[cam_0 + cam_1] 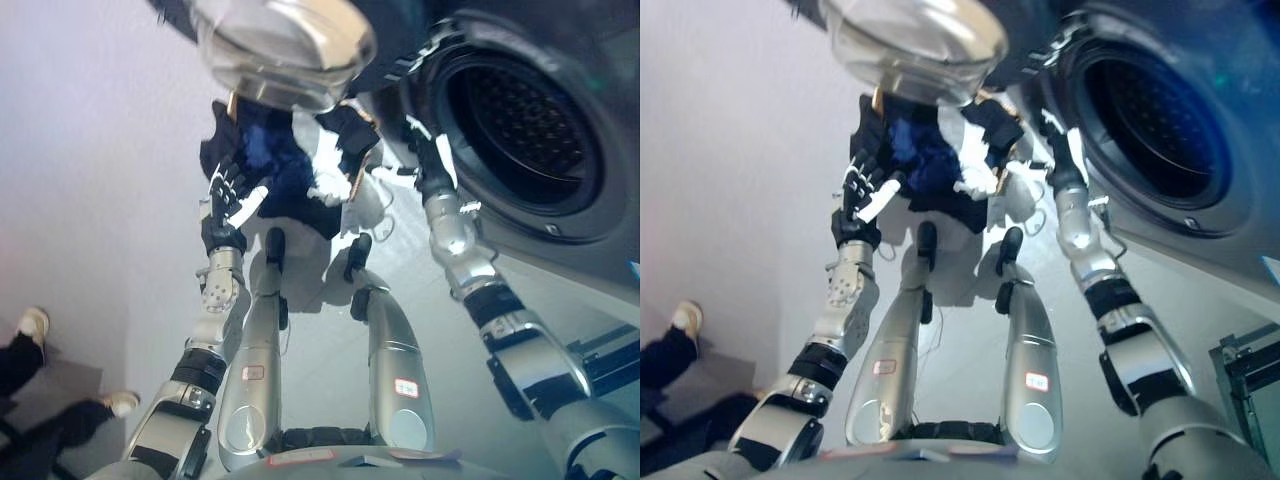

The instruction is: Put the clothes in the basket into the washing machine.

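Left hand [226, 205]: raised at left of centre, dark fingers and white thumb spread and straight, holding nothing, just beside the near-left edge of the basket [335, 125]. Basket: dark, on the floor ahead, between the two hands; holds clothes [275, 160], a dark blue heap with a white piece [330, 190] showing at its near side. Door [285, 45]: round, glassy, chrome-rimmed, swung open, hanging over the basket at top centre. Right hand [425, 150]: raised at right of centre, near the rim of the washing machine [560, 215]; its fingers are open. Washing machine: dark front, at right, drum opening [520, 130] round with a perforated wall inside. View differences: left eye view shows two shoes [35, 322] and dark trouser legs of a person at lower left; right eye view shows only one shoe there; both show a grey frame [1250, 375] at the lower right edge. Floor [80, 150]: pale, smooth, grey-white.
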Controlling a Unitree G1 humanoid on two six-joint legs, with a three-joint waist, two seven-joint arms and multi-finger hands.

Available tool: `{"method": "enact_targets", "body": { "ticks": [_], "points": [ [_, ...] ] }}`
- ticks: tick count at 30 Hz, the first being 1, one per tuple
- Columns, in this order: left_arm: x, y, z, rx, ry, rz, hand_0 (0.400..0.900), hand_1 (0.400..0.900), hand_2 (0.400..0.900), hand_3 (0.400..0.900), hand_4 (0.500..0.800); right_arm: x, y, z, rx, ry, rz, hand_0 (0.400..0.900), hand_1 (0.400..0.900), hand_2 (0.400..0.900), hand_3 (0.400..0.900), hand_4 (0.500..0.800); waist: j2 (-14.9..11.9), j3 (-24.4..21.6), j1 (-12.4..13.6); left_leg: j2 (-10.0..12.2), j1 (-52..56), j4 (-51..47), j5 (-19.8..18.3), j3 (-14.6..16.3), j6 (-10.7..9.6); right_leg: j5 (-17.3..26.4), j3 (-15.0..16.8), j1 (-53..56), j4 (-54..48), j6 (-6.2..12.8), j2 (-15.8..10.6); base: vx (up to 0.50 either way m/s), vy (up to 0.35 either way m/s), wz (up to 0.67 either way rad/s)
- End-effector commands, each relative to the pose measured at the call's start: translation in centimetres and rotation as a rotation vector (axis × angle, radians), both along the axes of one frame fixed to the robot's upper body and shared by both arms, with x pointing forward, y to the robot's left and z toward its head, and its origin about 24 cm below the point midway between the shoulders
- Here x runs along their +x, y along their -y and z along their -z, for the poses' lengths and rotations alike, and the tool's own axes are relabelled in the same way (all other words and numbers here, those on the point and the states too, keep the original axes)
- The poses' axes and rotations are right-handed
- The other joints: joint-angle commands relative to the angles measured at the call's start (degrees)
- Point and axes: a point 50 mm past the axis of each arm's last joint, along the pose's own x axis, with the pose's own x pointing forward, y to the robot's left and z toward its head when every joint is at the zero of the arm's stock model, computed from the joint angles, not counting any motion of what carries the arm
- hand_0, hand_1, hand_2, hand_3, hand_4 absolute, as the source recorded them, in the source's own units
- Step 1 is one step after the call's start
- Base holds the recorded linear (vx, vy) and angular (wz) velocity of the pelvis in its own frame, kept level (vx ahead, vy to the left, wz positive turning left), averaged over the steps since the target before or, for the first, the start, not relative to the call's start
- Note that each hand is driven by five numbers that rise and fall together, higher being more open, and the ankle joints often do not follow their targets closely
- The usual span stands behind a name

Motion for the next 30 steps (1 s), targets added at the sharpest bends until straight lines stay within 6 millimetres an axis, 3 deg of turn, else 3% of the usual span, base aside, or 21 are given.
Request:
{"method": "enact_targets", "body": {
  "ticks": [1, 6, 7, 8, 9, 10, 15, 16, 22, 30],
  "points": [
    [-0.8, -1.4, -4.2, 0.002, 0.241, -0.022, 0.900, 0.900, 0.900, 0.900, 0.800, 0.4, -1.1, -3.3, -0.112, 0.127, -0.051, 0.900, 0.900, 0.900, 0.900, 0.800, -0.74, -2.19, 2.52, -1.44, -7.22, 11.89, -7.36, -1.61, 1.05, -0.51, 2.00, -2.91, 4.99, 7.18, -3.33, -0.06, -0.001, 0.13],
    [-0.6, -1.1, -6.0, 0.002, 0.308, -0.012, 0.900, 0.900, 0.900, 0.900, 0.800, 1.3, -0.8, -5.3, -0.262, 0.147, -0.039, 0.900, 0.900, 0.900, 0.900, 0.800, -0.95, -2.10, 4.51, -3.15, -15.95, 21.27, -10.07, -3.16, 1.70, -3.70, 1.95, -10.79, 14.72, 6.72, -4.94, -0.03, -0.010, 0.16],
    [-0.5, -1.0, -6.3, 0.000, 0.322, -0.006, 0.900, 0.900, 0.900, 0.900, 0.800, 1.5, -0.7, -5.4, -0.294, 0.138, -0.032, 0.900, 0.900, 0.900, 0.900, 0.800, -1.06, -2.28, 4.96, -3.50, -17.02, 23.66, -12.77, -3.54, 1.71, -6.30, 2.27, -11.88, 17.43, 7.22, -5.26, -0.03, -0.012, 0.14],
    [-0.5, -0.9, -6.4, 0.001, 0.325, -0.006, 0.900, 0.900, 0.900, 0.900, 0.800, 1.5, -0.7, -5.5, -0.293, 0.141, -0.031, 0.900, 0.900, 0.900, 0.900, 0.800, -1.03, -2.23, 4.91, -3.67, -17.88, 22.93, -10.53, -3.48, 1.79, -4.32, 1.94, -12.61, 16.58, 6.68, -5.46, -0.03, -0.009, 0.14],
    [-0.5, -0.9, -6.7, 0.002, 0.338, -0.005, 0.900, 0.900, 0.900, 0.900, 0.800, 1.7, -0.6, -5.9, -0.313, 0.145, -0.023, 0.900, 0.900, 0.900, 0.900, 0.800, -1.06, -2.17, 5.34, -3.90, -19.17, 24.03, -10.89, -3.74, 1.88, -4.96, 1.87, -13.98, 18.17, 6.65, -5.88, -0.04, 0.002, 0.16],
    [-0.5, -0.9, -7.5, -0.006, 0.371, -0.002, 0.900, 0.900, 0.900, 0.900, 0.800, 2.0, -0.1, -6.2, -0.380, 0.130, 0.005, 0.900, 0.900, 0.900, 0.900, 0.800, -1.20, -2.23, 6.14, -4.48, -21.38, 27.28, -13.70, -4.13, 1.96, -8.00, 2.41, -16.35, 22.09, 6.90, -6.08, 0.05, -0.014, 0.16],
    [-0.8, -0.7, -8.8, -0.007, 0.422, 0.015, 0.900, 0.900, 0.900, 0.900, 0.800, 2.7, 1.9, -5.7, -0.491, 0.054, 0.111, 0.900, 0.900, 0.900, 0.900, 0.800, -1.25, -2.24, 7.42, -5.52, -26.58, 31.38, -14.60, -4.74, 2.21, -9.88, 2.48, -21.07, 26.54, 6.14, -6.93, -0.02, 0.000, 0.10],
    [-0.8, -0.7, -9.2, -0.007, 0.439, 0.016, 0.900, 0.900, 0.900, 0.900, 0.800, 2.7, 3.4, -4.7, -0.509, -0.011, 0.170, 0.900, 0.900, 0.900, 0.900, 0.800, -1.13, -1.81, 7.88, -5.91, -28.17, 32.48, -14.67, -4.88, 2.29, -10.04, 2.43, -22.48, 27.53, 5.95, -7.24, -0.04, 0.020, 0.04],
    [-1.0, -0.3, -9.4, -0.016, 0.447, 0.040, 0.900, 0.900, 0.900, 0.900, 0.800, 2.8, 4.1, -2.9, -0.593, -0.100, 0.224, 0.900, 0.900, 0.900, 0.900, 0.800, -0.45, -1.85, 8.50, -6.62, -31.59, 34.15, -14.56, -4.89, 2.63, -10.98, 3.23, -26.59, 30.24, 5.32, -8.00, -0.03, 0.018, 0.02],
    [-1.3, 0.3, -10.0, -0.038, 0.478, 0.069, 0.900, 0.900, 0.900, 0.900, 0.800, 2.4, 7.0, -4.0, -0.646, -0.111, 0.345, 0.900, 0.900, 0.900, 0.900, 0.800, 1.96, -2.30, 9.40, -8.33, -37.07, 40.20, -15.81, -4.22, 3.33, -13.20, 5.61, -33.01, 36.80, 4.65, -9.20, -0.04, 0.036, 0.01]
  ]
}}
